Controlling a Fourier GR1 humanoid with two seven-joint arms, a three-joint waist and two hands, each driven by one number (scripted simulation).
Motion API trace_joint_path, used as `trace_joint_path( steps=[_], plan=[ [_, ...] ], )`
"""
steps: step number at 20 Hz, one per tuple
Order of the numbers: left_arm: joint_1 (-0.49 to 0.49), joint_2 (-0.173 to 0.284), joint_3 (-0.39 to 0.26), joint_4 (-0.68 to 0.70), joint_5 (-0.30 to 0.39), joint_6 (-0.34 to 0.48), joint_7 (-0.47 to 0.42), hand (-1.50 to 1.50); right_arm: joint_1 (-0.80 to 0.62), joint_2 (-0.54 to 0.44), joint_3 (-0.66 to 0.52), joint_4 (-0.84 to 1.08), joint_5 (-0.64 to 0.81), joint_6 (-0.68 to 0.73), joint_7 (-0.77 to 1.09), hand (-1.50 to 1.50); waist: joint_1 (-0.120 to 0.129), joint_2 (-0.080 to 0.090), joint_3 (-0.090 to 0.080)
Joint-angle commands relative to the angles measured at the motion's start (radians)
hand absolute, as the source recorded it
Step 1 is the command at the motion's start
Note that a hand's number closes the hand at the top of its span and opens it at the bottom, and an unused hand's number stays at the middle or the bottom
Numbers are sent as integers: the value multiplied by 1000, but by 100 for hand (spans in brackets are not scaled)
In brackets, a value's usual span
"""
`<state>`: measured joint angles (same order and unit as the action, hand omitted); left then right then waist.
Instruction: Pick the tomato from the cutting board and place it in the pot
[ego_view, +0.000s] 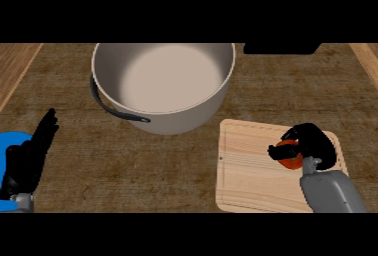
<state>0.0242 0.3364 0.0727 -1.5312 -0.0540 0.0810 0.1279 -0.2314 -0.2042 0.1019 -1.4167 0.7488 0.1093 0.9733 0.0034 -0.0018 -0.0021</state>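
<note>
The red tomato (286, 152) lies on the pale wooden cutting board (247, 170) at the lower right. My right hand (314, 145) curls round the tomato from its right side and hides much of it. The large grey pot (166, 75) stands open at the top centre, with a black handle (114, 107) on its left wall. My left hand (29, 150) rests at the left edge with straight fingers pointing up, holding nothing.
A blue object (9, 145) shows partly behind the left hand at the left edge. A dark object (280, 48) sits at the top right. Lighter wooden strips run along both sides of the brown counter.
</note>
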Motion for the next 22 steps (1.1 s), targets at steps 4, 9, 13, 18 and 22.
trace_joint_path(
  steps=[4, 9, 13, 18, 22],
  plan=[
    [-95, -15, -74, -7, -15, -45, 4, 0, -297, 199, 296, 95, 54, -6, 132, 150, 169, 37, 1],
    [-125, -32, -119, -3, -26, -67, -6, 0, -479, 202, 362, 216, -20, -22, 187, 150, 242, 50, -1],
    [-151, -27, -117, 15, -21, -80, -2, 0, -611, 203, 401, 315, -4, -58, 247, 150, 253, 46, -5],
    [-158, -35, -126, 43, -36, -73, 6, 0, -806, 204, 454, 410, 88, -72, 318, 150, 236, 31, -8],
    [-173, -38, -118, 50, -37, -61, 25, 0, -962, 204, 469, 475, 211, -90, 378, 150, 218, 17, -10]
  ],
)
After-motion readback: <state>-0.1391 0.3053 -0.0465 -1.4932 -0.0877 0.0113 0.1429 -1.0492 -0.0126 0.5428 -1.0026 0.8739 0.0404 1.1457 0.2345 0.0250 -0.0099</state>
